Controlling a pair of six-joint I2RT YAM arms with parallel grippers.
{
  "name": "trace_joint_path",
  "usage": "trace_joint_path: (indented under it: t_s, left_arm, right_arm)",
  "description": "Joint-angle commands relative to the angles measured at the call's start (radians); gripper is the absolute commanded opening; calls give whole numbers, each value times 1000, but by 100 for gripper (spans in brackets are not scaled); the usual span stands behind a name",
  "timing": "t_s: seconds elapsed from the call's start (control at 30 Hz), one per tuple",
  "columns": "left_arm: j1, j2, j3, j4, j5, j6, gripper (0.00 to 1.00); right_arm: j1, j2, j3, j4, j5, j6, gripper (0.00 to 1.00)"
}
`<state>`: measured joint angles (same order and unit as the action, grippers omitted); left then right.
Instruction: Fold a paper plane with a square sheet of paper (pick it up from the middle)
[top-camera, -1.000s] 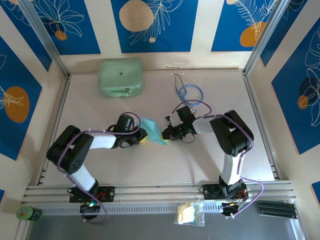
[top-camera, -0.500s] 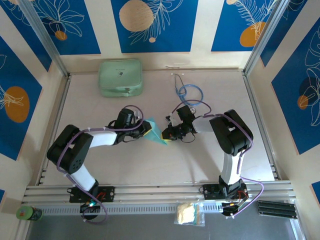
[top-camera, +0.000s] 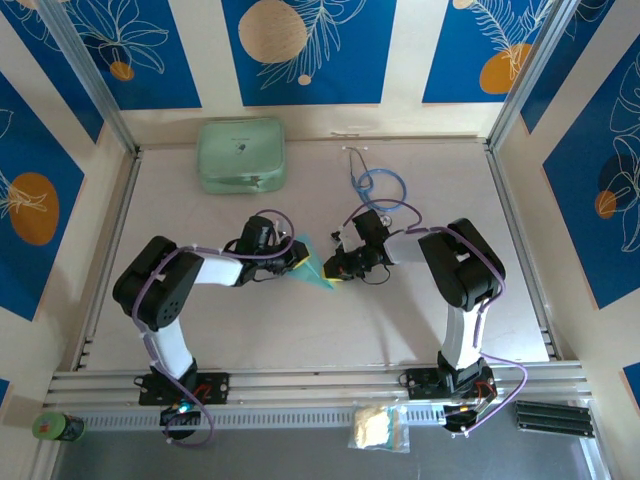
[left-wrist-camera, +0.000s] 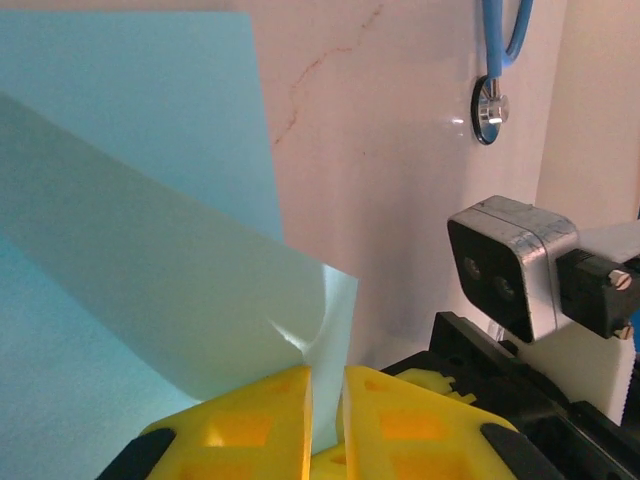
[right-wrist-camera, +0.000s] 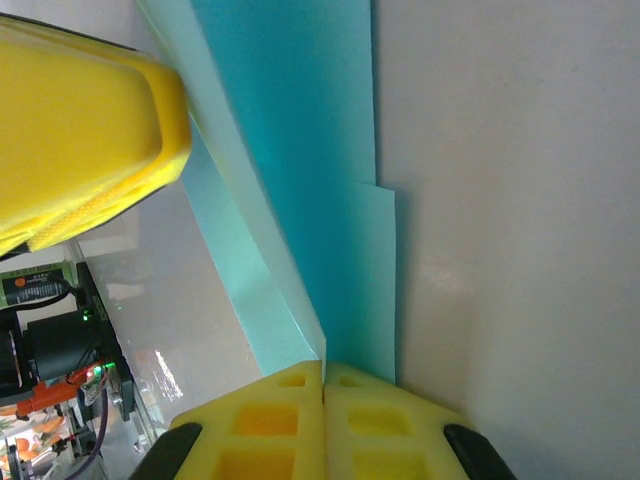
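Note:
The square sheet of paper (top-camera: 316, 266), light blue and folded over on itself, hangs between both grippers at mid table. My left gripper (top-camera: 292, 254) grips its left side. In the left wrist view the yellow fingers (left-wrist-camera: 250, 420) pinch a raised flap of the sheet (left-wrist-camera: 150, 250), and the left gripper (left-wrist-camera: 325, 378) is shut on it. My right gripper (top-camera: 338, 270) holds the right end. In the right wrist view the right gripper (right-wrist-camera: 323, 368) is shut on the creased edge of the sheet (right-wrist-camera: 300, 150), with a left finger (right-wrist-camera: 80, 130) at top left.
A mint-green case (top-camera: 241, 154) lies at the back left. A blue-tubed stethoscope (top-camera: 380, 185) lies behind the right gripper, with its chest piece (left-wrist-camera: 490, 108) close by. The right wrist's camera housing (left-wrist-camera: 510, 265) sits just right of my left fingers.
My left gripper has moved up and right toward the right gripper, and its elbow has swung right. The sheet between them has drawn narrower. The right arm has stayed put.

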<state>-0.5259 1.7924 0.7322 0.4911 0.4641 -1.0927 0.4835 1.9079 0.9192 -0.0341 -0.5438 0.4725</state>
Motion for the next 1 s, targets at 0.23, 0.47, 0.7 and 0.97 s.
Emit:
trace_joint_path:
  t_s: [0.23,0.47,0.7,0.97]
  left_arm:
    - [-8,51,27,39,16,19,16]
    - [-8,61,27,44,14,17,16]
    - [-6,70,29,55,20,17,16]
    - [-3,76,37,58,33,21,18]
  right_arm:
    - [-5,51,10,-114,56,-15,11]
    - [-3,55,14,-145,94,-20,12]
    - [-1,60,12,-147,106,-18,9]
    - [0,60,6,-140,125,-23,8]
